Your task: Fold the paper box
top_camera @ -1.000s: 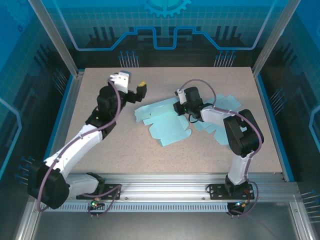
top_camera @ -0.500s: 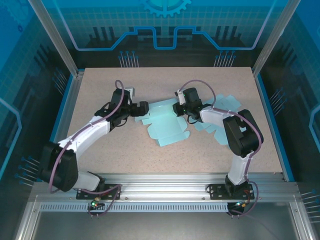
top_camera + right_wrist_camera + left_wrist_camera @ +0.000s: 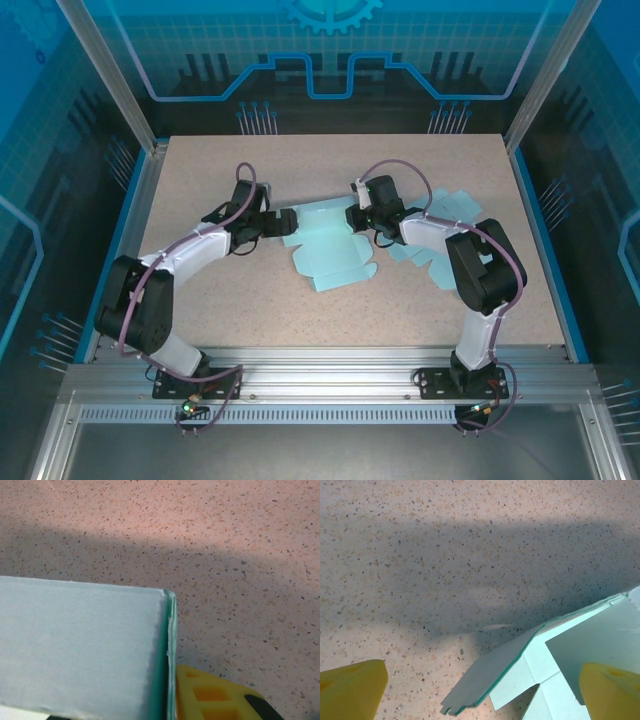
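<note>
The paper box [image 3: 330, 248] is a pale teal cut-out lying mostly flat in the middle of the table. My right gripper [image 3: 358, 215] is at its far edge, shut on an upright folded wall [image 3: 80, 645]; one yellow finger [image 3: 215, 695] presses against the wall's doubled edge. My left gripper [image 3: 283, 220] sits low at the box's left side, open wide. In the left wrist view a raised side flap [image 3: 495, 670] with a small tab rises between the two yellow fingertips [image 3: 352, 690], touching neither.
Several more flat teal paper blanks [image 3: 440, 235] lie to the right, partly under my right arm. The speckled beige table [image 3: 250, 300] is bounded by aluminium rails [image 3: 350, 360] at the near edge and blue walls around.
My left arm has come down from a raised pose and reached right, bringing its open gripper to the box's left flap. The right gripper has kept its hold without moving.
</note>
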